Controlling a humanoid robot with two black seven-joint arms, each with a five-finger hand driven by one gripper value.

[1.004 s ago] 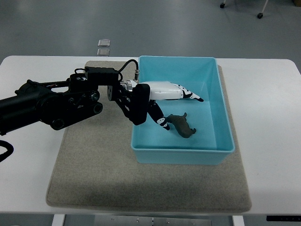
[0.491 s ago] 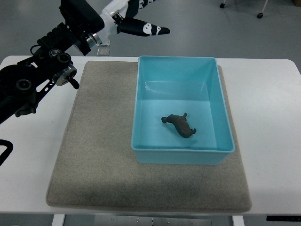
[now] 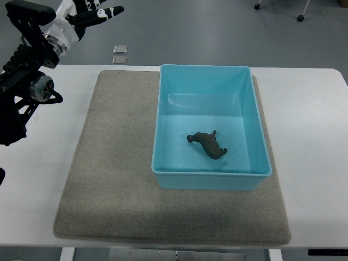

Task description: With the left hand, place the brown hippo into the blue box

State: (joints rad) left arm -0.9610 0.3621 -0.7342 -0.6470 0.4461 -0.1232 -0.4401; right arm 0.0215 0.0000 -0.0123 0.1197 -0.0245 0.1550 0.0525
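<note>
Since the earlier frames we record the left arm [image 3: 24,70] drawn back out of the blue box [image 3: 261,141] and swung up toward the top-left corner; half a second ago its hand was above the mat's far edge, now it is well off to the left, over the grey floor.

Item, left hand [image 3: 89,10]: white with black fingertips, at the top edge of the view; fingers loosely spread, holding nothing; partly cut off by the frame.

Item, brown hippo [image 3: 207,143]: lying on the floor of the blue box, in the near half, slightly right of centre; angled, one end toward the left wall, the other toward the near-right corner; we note its place unchanged since the last frame; well apart from the hand.

Item, blue box: open-topped, rectangular, resting on the right part of the mat.

Item, grey-beige mat [image 3: 114,185]: flat on the white table [image 3: 315,163].

Item, two small clear squares [image 3: 120,54]: on the floor just beyond the table's far edge.

Right arm: we do not see it.
</note>
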